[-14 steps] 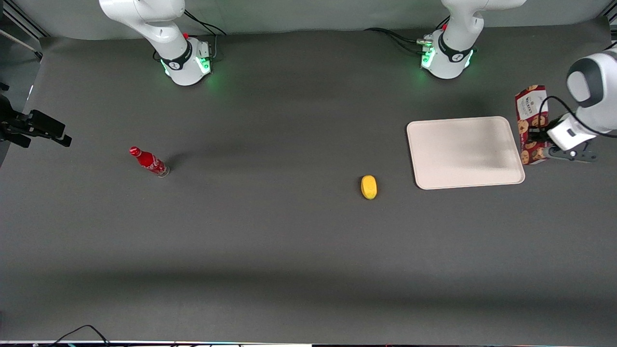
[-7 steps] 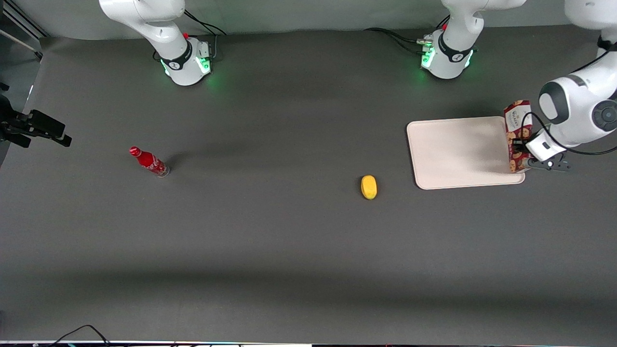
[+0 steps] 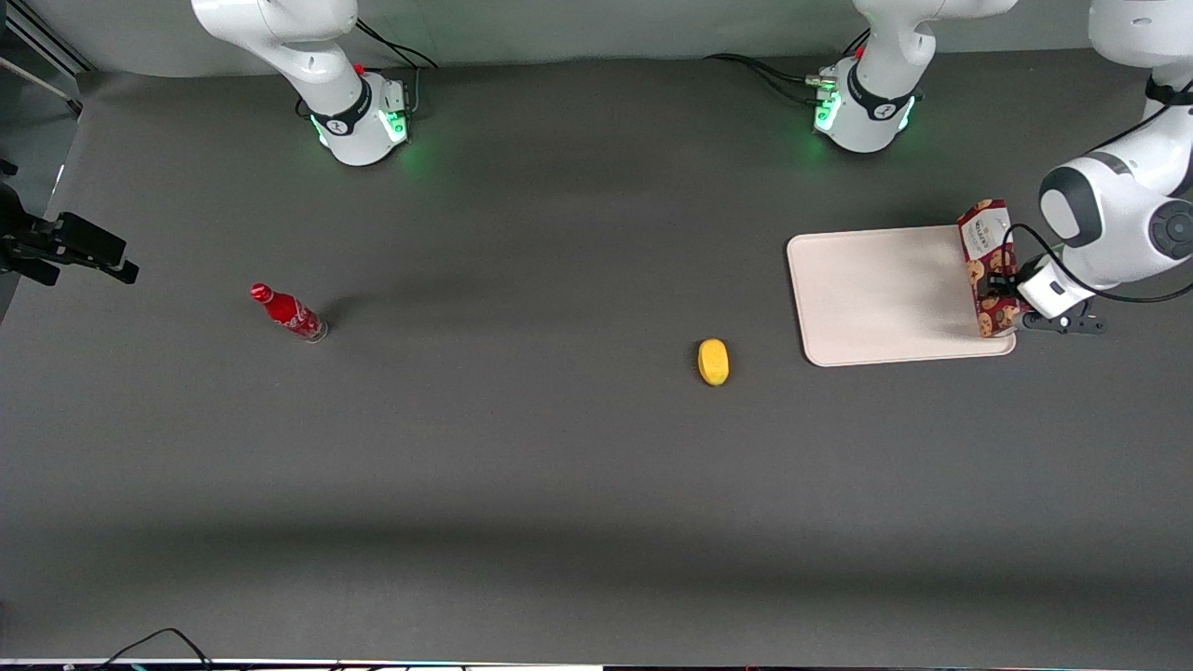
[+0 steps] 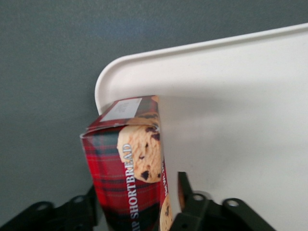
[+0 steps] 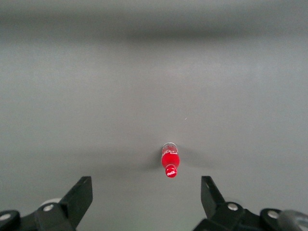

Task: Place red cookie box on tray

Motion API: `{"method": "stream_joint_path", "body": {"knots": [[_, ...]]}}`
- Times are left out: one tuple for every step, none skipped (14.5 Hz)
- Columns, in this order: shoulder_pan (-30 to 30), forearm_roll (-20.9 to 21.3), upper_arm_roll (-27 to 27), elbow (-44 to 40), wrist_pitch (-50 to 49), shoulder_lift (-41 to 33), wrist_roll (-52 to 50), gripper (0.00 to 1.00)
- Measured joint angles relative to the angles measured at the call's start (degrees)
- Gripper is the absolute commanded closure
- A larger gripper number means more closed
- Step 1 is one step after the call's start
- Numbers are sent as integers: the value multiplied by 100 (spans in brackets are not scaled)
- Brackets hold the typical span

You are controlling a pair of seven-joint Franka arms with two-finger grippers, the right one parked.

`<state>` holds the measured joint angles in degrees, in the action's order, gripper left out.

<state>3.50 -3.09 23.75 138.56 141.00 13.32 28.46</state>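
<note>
- The pincer [image 3: 1002,296] was open around the red cookie box [image 3: 986,268], one finger [image 4: 188,195] beside each long side, as the left wrist view showed.
- It straddled the box toward the end nearer the front camera; the rest of the box ran out ahead of it, the white-labelled end farthest from the fingers.
- In the front view the box's long axis ran roughly parallel to the short edge of the tray [image 3: 885,294] at the working arm's end of the tabletop [image 3: 559,466].
- The box was over that edge strip of the tray, near a rounded corner, with the broad bare tray surface spreading toward the parked arm's end.
- Whether the box rested on the tray or hung just above it could not be told.
- Judged from this, the carry was done or nearly so; the coming move turned on that same open question, being either to draw the pincer clear of the box or to lower and release it first.
- Well apart on the tabletop were a yellow object [image 3: 713,362] and a small red bottle [image 3: 289,313].
</note>
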Motion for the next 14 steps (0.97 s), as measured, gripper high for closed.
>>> {"method": "stream_joint_path", "body": {"knots": [[1, -4, -7, -170, -318, -12, 34, 0], [2, -13, -11, -411, -760, -52, 93, 0], [4, -19, -12, -690, -1244, -140, 149, 0], [6, -25, -13, -1008, -1771, -280, 184, 0], [8, -28, -14, -1373, -2351, -489, 203, 0], [8, -28, -14, -1707, -2841, -715, 203, 0], [8, -28, -14, -2022, -3276, -933, 203, 0], [9, -27, -30, -2348, -3684, -1138, 203, 0], [10, -25, -91, -2691, -4088, -1306, 203, 0], [11, -6, -210, -3044, -4506, -1421, 115, 0], [13, 27, -377, -3432, -4990, -1486, -150, 0], [16, 45, -564, -3819, -5486, -1506, -476, 0], [21, 54, -790, -4195, -5974, -1503, -788, 0], [28, 59, -1034, -4469, -6310, -1507, -1020, 0]]}}
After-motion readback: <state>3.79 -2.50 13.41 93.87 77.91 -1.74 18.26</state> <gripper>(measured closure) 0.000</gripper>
